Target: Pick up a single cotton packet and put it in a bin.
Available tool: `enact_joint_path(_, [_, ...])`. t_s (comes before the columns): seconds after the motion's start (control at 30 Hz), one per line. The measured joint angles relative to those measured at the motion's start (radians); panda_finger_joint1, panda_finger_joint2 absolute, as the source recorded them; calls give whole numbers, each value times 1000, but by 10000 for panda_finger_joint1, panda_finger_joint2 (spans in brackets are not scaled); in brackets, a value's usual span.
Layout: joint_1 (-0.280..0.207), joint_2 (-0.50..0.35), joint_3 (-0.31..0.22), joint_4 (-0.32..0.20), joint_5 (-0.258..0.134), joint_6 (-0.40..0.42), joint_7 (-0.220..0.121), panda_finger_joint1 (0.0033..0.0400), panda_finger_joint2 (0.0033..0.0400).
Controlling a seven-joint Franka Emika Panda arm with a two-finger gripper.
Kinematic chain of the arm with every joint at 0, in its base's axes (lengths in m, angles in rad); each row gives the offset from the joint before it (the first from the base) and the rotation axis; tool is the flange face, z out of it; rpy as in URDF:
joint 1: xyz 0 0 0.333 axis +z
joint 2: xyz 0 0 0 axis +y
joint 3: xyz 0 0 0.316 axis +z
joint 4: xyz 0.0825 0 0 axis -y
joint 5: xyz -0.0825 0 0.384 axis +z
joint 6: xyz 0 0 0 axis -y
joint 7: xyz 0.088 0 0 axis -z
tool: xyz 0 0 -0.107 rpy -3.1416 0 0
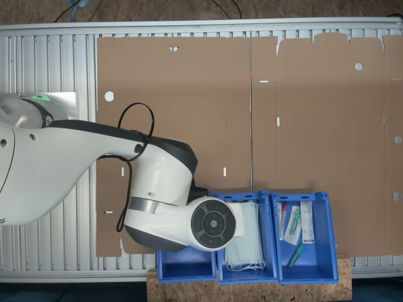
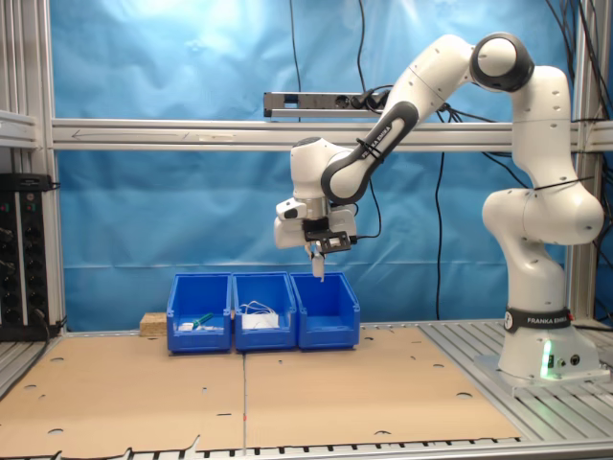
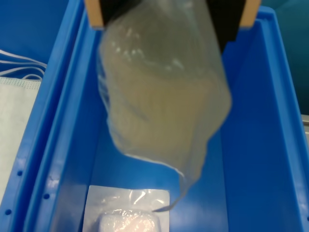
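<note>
Blue backdrop, cardboard-covered table [image 2: 287, 393], three blue bins in row at back. Across second exterior view from its left: bin with small items [image 2: 200, 313], bin with face masks [image 2: 263, 313], end bin [image 2: 329, 311]. Gripper [image 2: 317, 257] hangs above end bin, closed on cotton packet [image 3: 164, 96], which dangles clear of walls. Another packet [image 3: 129, 210] lies on bin floor. Judgement: lower slightly, keep centred between walls, then release so packet falls inside.

Open air above blue bin [image 2: 326, 311], another packet [image 3: 128, 212] on its floor, neighbouring bins alongside
</note>
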Motion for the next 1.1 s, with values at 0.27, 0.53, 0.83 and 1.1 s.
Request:
enact_joint_path(0.27, [0, 0, -2, 5, 0, 0, -5, 55, 55])
enact_joint_path(0.53, [0, 0, -4, 10, 0, 0, -8, 55, 55])
enact_joint_path(0.83, [0, 0, -8, 11, 0, 0, -14, 55, 55])
enact_joint_path(1.1, [0, 0, -9, 11, -1, 0, -20, 55, 55])
